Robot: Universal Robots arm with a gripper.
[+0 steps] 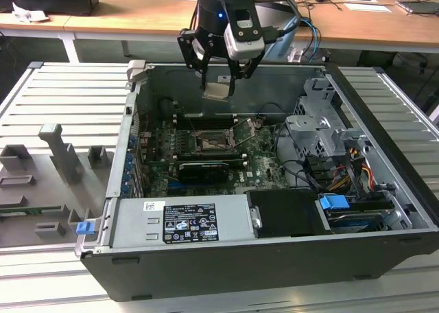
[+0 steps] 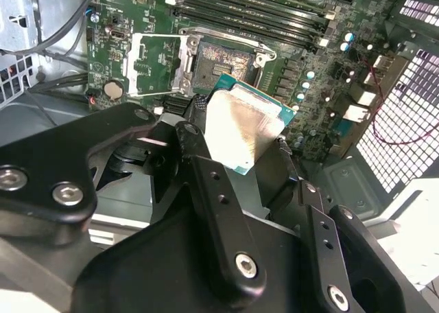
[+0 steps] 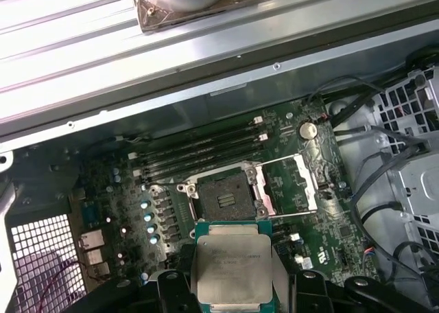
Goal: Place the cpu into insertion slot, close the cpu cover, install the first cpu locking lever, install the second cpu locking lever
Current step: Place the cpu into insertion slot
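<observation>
Holding the cpu point(image 1: 217, 91) by two opposite edges, the gripper point(image 1: 218, 90) is closed just to the chip's width and hangs over the open computer case point(image 1: 206, 265), well above the motherboard point(image 1: 264, 155). In the exterior view the chip sits high, near the level of the case's far wall, while the insertion slot point(image 1: 208, 143) lies on the board well below it and a little nearer that camera. In the first wrist view the cpu point(image 3: 233, 272) shows its pale metal face between the dark fingers point(image 3: 171, 289), and the insertion slot point(image 3: 223, 196) is bare and uncovered just past the chip's edge. The two squares look roughly parallel there, so the gap to close seems mainly one of height, with a small sideways offset. The cpu cover point(image 3: 291, 182) is swung open to one side of the slot, clear of the socket's mouth. In the second wrist view the chip point(image 2: 243, 124) is tilted against the camera, with the slot point(image 2: 223, 59) beyond it.
</observation>
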